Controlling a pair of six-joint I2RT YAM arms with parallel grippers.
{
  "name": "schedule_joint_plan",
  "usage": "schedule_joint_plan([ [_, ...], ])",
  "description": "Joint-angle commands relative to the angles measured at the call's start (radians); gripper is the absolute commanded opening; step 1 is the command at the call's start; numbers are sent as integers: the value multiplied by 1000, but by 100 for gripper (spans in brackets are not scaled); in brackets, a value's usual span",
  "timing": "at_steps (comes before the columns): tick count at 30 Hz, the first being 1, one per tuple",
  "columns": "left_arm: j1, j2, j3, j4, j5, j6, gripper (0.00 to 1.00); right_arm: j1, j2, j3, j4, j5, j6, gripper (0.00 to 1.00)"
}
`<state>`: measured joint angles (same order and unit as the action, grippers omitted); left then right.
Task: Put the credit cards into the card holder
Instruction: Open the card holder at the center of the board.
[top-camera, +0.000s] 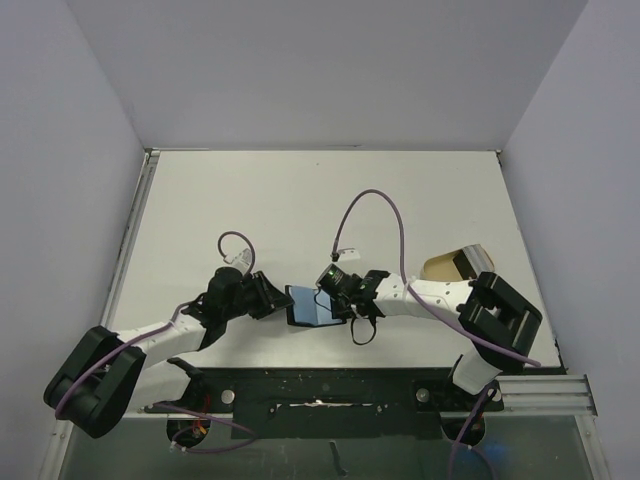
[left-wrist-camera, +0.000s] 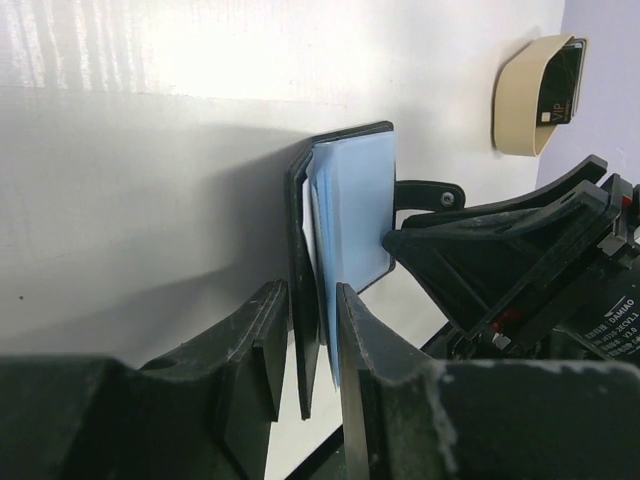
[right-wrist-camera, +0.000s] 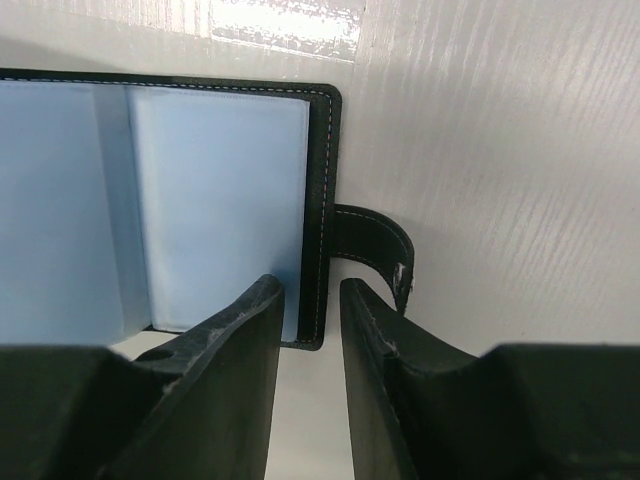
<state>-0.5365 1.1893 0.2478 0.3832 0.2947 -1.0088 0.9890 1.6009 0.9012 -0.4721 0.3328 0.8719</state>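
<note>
Looking down, we've got the card holder (top-camera: 312, 306) lying open between both tools, spread along the 9-to-3 line. It sits at 3 o'clock from the left gripper (top-camera: 276, 298) and at 9 o'clock from the right gripper (top-camera: 345, 300). The left jaws stand slightly apart, straddling the black cover edge. The right jaws are narrowly parted over the tab-side corner, holding nothing. The credit cards (top-camera: 462, 262) sit in the tan tray (top-camera: 436, 268), out towards 3 o'clock and nearer the right arm.
</note>
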Motion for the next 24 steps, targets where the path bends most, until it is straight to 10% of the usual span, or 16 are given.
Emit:
schedule_joint_plan([
  [1, 11, -26, 15, -24, -25, 31, 23, -3, -13, -4, 18, 35, 19, 30],
  [24, 20, 82, 37, 35, 24, 78, 0, 10, -53, -45, 23, 32, 64, 30],
])
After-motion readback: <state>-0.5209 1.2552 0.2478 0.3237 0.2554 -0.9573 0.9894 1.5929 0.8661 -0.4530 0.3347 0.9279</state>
